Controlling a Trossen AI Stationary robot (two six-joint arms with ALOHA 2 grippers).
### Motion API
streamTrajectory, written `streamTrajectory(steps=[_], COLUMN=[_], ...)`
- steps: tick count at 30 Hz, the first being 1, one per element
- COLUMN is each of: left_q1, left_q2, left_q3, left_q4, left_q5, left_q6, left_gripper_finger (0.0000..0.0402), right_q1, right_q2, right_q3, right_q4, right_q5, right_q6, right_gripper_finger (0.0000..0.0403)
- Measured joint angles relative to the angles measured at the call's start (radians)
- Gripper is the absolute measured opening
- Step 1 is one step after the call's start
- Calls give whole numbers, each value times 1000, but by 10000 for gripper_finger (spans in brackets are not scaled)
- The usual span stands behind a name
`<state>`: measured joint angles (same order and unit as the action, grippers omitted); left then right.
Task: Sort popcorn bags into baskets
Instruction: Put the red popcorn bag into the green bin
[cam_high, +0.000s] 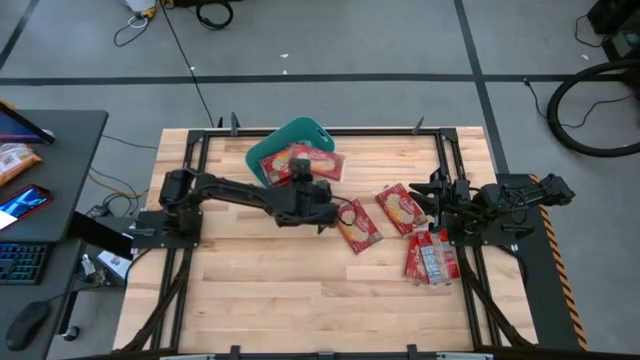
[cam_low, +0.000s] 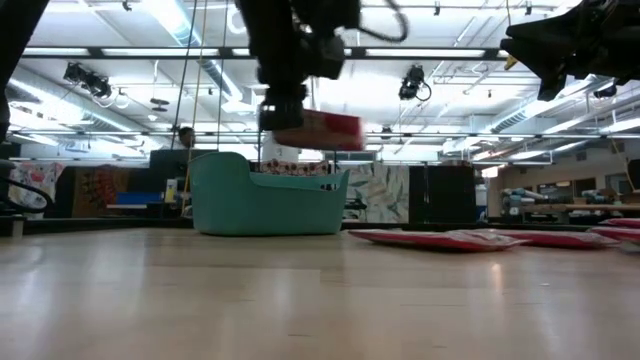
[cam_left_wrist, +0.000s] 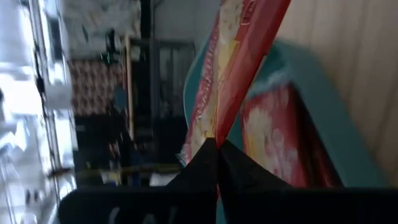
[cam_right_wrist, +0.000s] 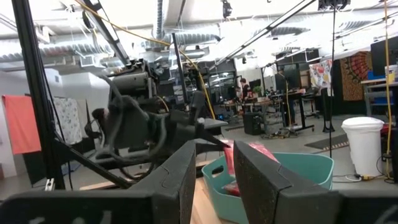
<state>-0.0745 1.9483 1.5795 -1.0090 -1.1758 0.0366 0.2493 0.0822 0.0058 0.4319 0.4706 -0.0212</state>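
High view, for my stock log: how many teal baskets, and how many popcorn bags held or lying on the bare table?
Teal basket: 1
Held popcorn bag, in the left end effector: 1
Popcorn bags flat on the table: 4, two of them overlapping
Total: 6

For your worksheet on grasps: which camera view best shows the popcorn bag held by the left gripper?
The left wrist view: the popcorn bag sits pinched in the left gripper, above the teal basket. The low view shows it edge-on; the high view partly hides it; the right wrist view shows it distantly.

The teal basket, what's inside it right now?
The teal basket holds red popcorn bags. The left gripper holds another bag above it, covering part of the contents.
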Motion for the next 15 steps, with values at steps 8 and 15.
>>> streamTrajectory(steps=[8,15], left_q1=[84,178], left_q2=[-14,-14], left_q3=[0,0], left_q4=[-264,-315], left_q5=[121,310], left_q6=[-383,-472], left_gripper_finger=[6,14], right_q1=[0,0], right_q2=[0,0], right_q3=[0,0], right_q4=[3,1], right_q5=[0,2], right_q6=[0,0], right_gripper_finger=[114,114])
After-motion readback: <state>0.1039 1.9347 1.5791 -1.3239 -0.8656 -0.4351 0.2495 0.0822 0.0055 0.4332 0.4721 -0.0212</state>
